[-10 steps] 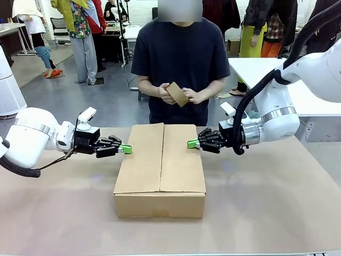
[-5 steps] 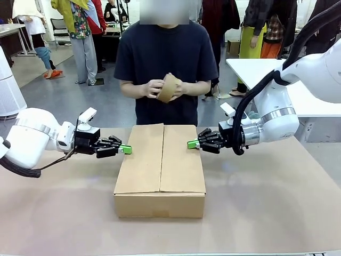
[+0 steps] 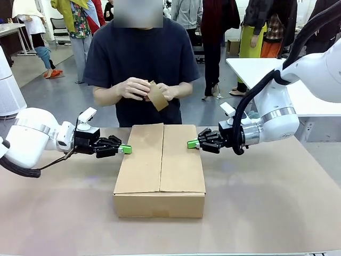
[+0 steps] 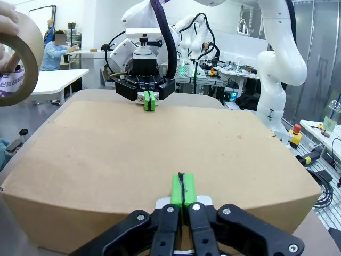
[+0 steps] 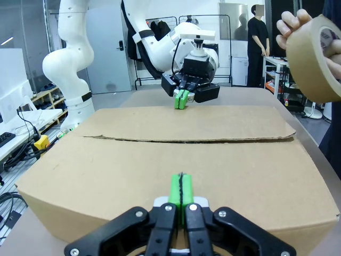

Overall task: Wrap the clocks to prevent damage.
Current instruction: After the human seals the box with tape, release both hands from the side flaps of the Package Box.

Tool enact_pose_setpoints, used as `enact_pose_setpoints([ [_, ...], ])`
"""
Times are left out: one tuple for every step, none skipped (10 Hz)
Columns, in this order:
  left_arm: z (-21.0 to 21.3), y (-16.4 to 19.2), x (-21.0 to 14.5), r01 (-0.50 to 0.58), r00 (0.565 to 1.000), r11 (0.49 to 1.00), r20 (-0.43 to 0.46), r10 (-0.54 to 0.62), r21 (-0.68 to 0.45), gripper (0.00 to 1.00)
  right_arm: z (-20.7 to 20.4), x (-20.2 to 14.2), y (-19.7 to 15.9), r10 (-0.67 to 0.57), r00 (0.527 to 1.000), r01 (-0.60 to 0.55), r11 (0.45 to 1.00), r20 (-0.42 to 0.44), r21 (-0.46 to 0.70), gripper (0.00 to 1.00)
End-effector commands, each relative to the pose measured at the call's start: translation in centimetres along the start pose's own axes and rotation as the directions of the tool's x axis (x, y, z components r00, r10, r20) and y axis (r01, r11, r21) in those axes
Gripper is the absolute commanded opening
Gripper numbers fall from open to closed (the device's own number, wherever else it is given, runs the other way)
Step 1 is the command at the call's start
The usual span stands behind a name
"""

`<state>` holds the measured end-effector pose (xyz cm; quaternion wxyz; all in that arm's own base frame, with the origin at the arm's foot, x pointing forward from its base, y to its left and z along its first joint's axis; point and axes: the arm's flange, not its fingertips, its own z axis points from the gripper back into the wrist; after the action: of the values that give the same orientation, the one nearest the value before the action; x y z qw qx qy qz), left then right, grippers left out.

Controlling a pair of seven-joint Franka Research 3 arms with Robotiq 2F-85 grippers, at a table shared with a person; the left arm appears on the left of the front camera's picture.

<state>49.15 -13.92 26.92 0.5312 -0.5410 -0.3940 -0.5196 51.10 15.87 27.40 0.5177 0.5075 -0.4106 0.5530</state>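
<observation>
The clocks are out of view. A closed cardboard box (image 3: 160,165) lies mid-table, its two top flaps meeting along a seam. My left gripper (image 3: 126,149) is shut, green pads together at the box's left top edge; the left wrist view has it (image 4: 183,188) over that edge. At the right top edge my right gripper (image 3: 192,144) is shut too, empty, seen close up (image 5: 181,189) in its wrist view. Each wrist view faces the other gripper across the box (image 4: 149,100) (image 5: 181,99). Behind the box a person holds a roll of brown tape (image 3: 157,96) (image 4: 18,58) (image 5: 314,58) in both hands.
Brown paper covers the table (image 3: 277,208), with bare room on both sides of the box and in front of it. A white table (image 3: 314,101) stands at the back right. Other people stand farther off.
The person has stepped toward picture left and turned the tape roll in their hands. Both arms and the box have stayed still.
</observation>
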Motion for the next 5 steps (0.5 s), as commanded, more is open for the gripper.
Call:
enact_pose_setpoints([
  [0.0,-0.02,-0.29,-0.002,1.0,1.0,-0.008,0.002,0.006,0.01,-0.25,-0.43,0.02,-0.006,1.0,0.006,1.0,-0.009,-0.004,0.01],
  [0.0,-0.02,-0.29,-0.002,1.0,1.0,-0.008,0.002,0.006,0.01,-0.25,-0.43,0.02,-0.006,1.0,0.006,1.0,-0.009,-0.004,0.01],
  [0.0,-0.02,-0.29,-0.002,1.0,1.0,-0.008,0.002,0.006,0.01,-0.25,-0.43,0.02,-0.006,1.0,0.006,1.0,-0.009,-0.004,0.01],
  [0.0,-0.02,-0.29,-0.002,1.0,1.0,-0.008,0.002,0.006,0.01,-0.25,-0.43,0.02,-0.006,1.0,0.006,1.0,-0.009,-0.004,0.01],
  [0.0,-0.02,-0.29,-0.002,1.0,1.0,-0.008,0.002,0.006,0.01,-0.25,-0.43,0.02,-0.006,1.0,0.006,1.0,-0.009,-0.004,0.01],
])
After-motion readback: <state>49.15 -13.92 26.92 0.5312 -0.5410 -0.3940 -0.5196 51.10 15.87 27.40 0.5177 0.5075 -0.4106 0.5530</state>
